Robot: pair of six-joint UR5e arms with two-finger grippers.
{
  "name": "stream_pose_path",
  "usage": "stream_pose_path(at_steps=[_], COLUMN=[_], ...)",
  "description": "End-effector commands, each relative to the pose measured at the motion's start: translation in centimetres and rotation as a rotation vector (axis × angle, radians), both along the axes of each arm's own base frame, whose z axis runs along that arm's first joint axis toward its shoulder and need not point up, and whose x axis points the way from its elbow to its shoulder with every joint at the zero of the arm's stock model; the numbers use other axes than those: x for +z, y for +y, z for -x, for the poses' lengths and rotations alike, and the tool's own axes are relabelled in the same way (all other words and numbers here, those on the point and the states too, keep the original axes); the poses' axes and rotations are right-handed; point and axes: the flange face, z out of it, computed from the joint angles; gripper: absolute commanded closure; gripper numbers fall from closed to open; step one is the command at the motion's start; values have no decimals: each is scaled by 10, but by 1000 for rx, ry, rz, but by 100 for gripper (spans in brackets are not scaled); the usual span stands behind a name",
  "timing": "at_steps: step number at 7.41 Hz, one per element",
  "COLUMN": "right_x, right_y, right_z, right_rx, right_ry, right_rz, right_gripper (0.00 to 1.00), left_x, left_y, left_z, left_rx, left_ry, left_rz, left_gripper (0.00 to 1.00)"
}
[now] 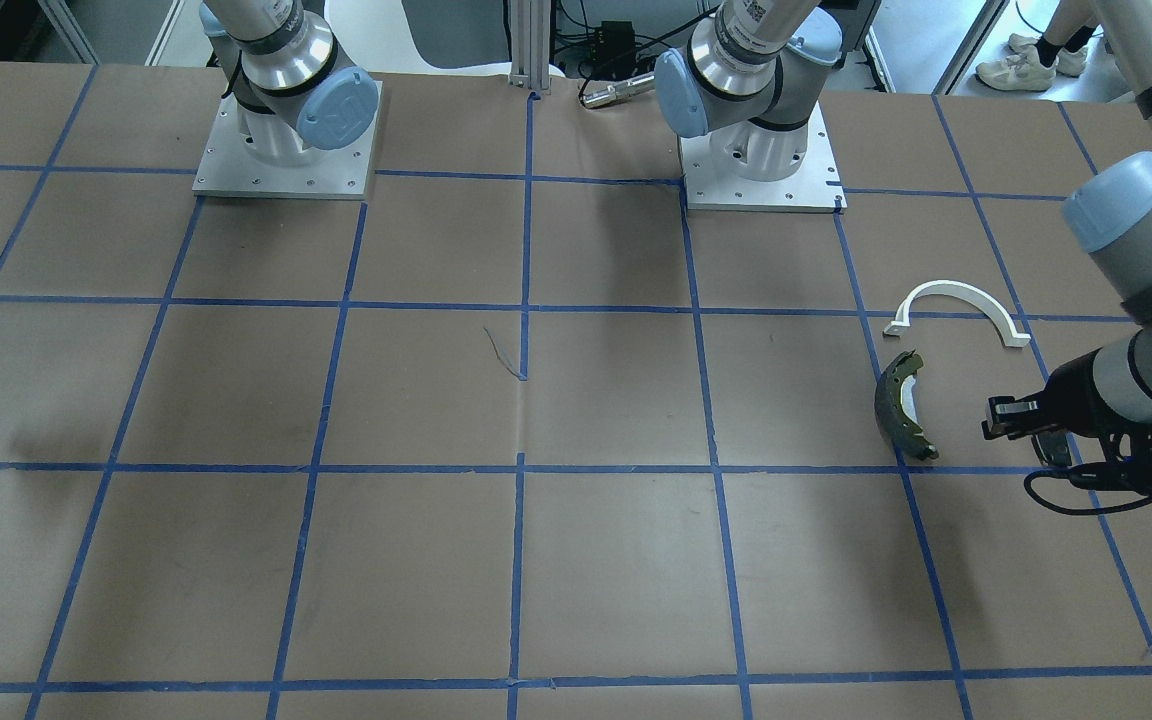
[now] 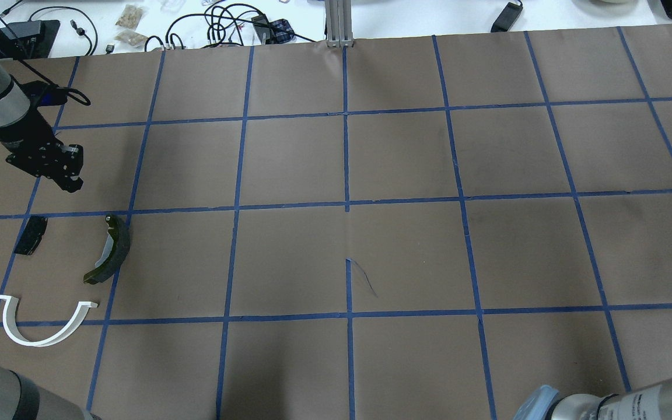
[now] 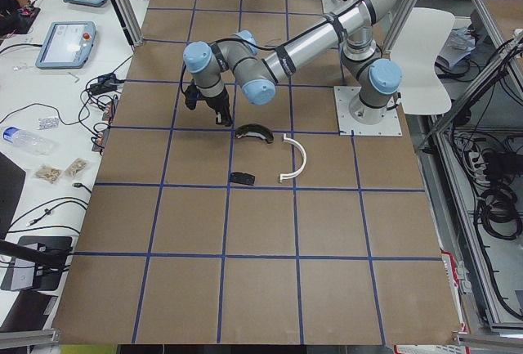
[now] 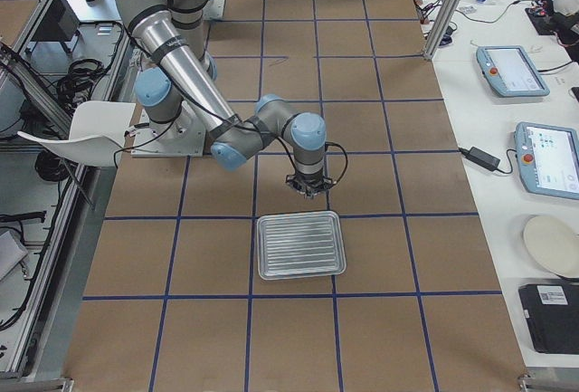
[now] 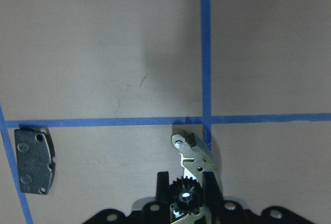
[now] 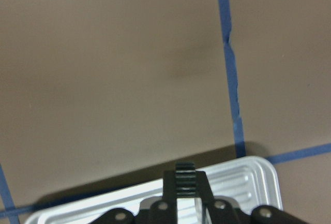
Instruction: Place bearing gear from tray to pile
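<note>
My left gripper [image 2: 72, 174] hangs over the pile and is shut on a small black toothed bearing gear [image 5: 184, 196]. In the left wrist view the curved brake shoe [image 5: 199, 158] lies just under the gear and the black pad [image 5: 35, 160] to its left. The pile holds the white bracket [image 2: 38, 342], brake shoe [image 2: 111, 251] and pad [image 2: 30, 234]. My right gripper [image 4: 308, 187] hovers at the far rim of the silver tray [image 4: 300, 245]. It is shut on a second black gear [image 6: 185, 174], seen edge-on. The tray looks bare.
The table is brown paper with a blue tape grid. The two arm bases [image 1: 286, 150] stand at the robot's edge. Cables and clutter [image 2: 225, 23] lie beyond the far edge. Tablets and a plate [image 4: 552, 243] sit on the side bench.
</note>
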Motion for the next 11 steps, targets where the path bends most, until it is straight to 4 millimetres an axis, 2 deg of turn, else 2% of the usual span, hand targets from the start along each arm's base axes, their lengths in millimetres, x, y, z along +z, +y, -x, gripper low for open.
stream_pose_path(at_steps=[1, 3, 5, 6, 7, 8, 9, 10, 11], right_x=[0, 4, -16, -18, -18, -26, -42, -65, -76], right_y=[-28, -64, -63, -60, -57, -57, -47, -24, -14], right_z=[-103, -243, -379, -448, -508, -558, -609, -663, -691], right_rx=[-242, -400, -550, -626, -749, -844, -906, -1001, -1025], right_ry=[-45, -60, -99, -122, -118, -112, -117, -118, -119], right_rz=[1, 86, 63, 72, 93, 99, 81, 58, 46], right_gripper=[100, 100, 100, 100, 100, 100, 99, 99, 98], left_x=[-29, -55, -73, -83, -89, -96, -103, -105, -105], left_y=[18, 20, 22, 28, 30, 35, 42, 43, 43], left_z=[-24, -23, -24, -22, -20, -18, -14, -14, -14], left_rx=[45, 45, 49, 49, 49, 49, 49, 52, 51], left_ry=[27, 36, 26, 36, 28, 27, 35, 31, 30], left_rz=[-38, -54, -42, -57, -46, -45, -60, -55, -56], left_gripper=[100, 100, 100, 100, 100, 100, 100, 100, 100])
